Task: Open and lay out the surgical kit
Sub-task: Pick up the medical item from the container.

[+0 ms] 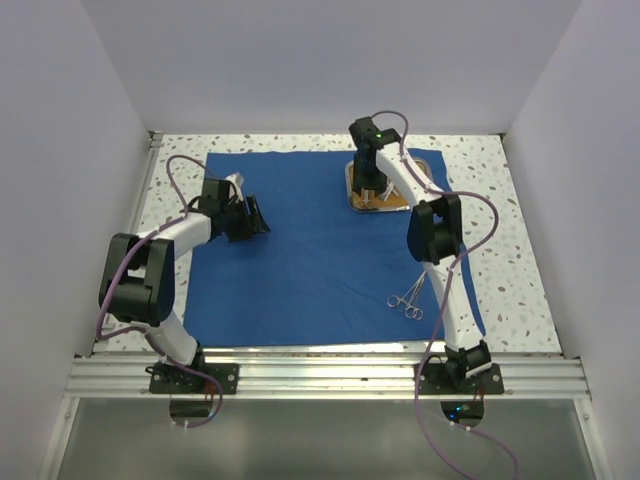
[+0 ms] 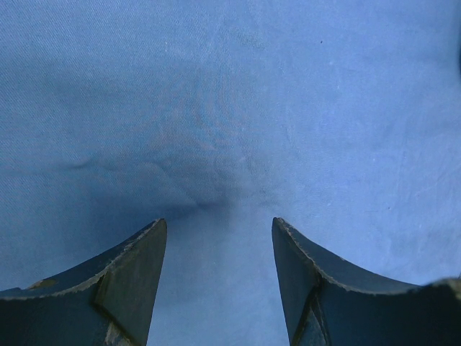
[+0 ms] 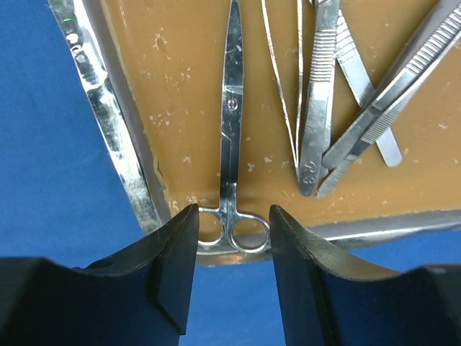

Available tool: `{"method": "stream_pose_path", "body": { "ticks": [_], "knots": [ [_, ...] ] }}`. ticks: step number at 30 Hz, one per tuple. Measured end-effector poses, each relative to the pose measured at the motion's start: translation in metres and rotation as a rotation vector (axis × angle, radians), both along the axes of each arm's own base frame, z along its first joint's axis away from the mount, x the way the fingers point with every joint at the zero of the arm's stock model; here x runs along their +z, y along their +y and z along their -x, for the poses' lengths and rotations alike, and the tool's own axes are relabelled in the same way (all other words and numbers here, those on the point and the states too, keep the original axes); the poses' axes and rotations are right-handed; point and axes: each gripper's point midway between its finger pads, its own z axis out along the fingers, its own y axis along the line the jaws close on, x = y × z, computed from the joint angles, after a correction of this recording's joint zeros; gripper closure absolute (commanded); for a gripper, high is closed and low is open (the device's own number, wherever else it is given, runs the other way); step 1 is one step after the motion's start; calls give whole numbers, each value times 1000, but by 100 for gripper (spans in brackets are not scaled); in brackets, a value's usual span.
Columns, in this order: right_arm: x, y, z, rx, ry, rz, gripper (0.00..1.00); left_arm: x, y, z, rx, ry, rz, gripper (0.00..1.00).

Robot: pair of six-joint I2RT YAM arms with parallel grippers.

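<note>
Left hand, right hand part open, empty; one scissors in one tray, one cloth

I note a white speckled surface, a silver metal rail along its near edge, and plain white walls left, right and far.

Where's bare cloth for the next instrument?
Open: middle of the blue cloth, between the left gripper and the tray; the near-left cloth, left of the laid-out ring-handled instruments. Crowded: the tray, packed with scissors and tweezers under the right gripper, and the strip beneath the right arm.
</note>
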Motion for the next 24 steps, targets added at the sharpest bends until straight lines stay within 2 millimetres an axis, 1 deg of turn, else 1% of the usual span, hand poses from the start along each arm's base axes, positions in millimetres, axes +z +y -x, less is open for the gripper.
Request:
{"method": "stream_pose_path", "body": {
  "ticks": [7, 10, 13, 14, 17, 19, 24],
  "knots": [
    [-19, 2, -5, -4, 8, 1, 54, -3, 0, 3, 0, 8, -1, 36],
    [-21, 4, -6, -8, 5, -5, 58, -4, 1, 4, 0, 13, -2, 36],
    [-21, 6, -7, -9, 2, -8, 74, -5, 1, 5, 0, 14, -2, 36],
    [-21, 8, -8, -9, 0, -9, 83, -5, 1, 5, -1, 14, -2, 36],
    [-22, 8, -8, -7, -4, 4, 97, -5, 1, 5, -1, 14, -2, 36],
    [-22, 7, -8, -9, -4, 11, 100, -5, 1, 5, -1, 13, -2, 36],
    [-22, 7, -8, -10, -5, 15, 100, -5, 1, 5, 0, 13, -3, 36]
  ]
}}
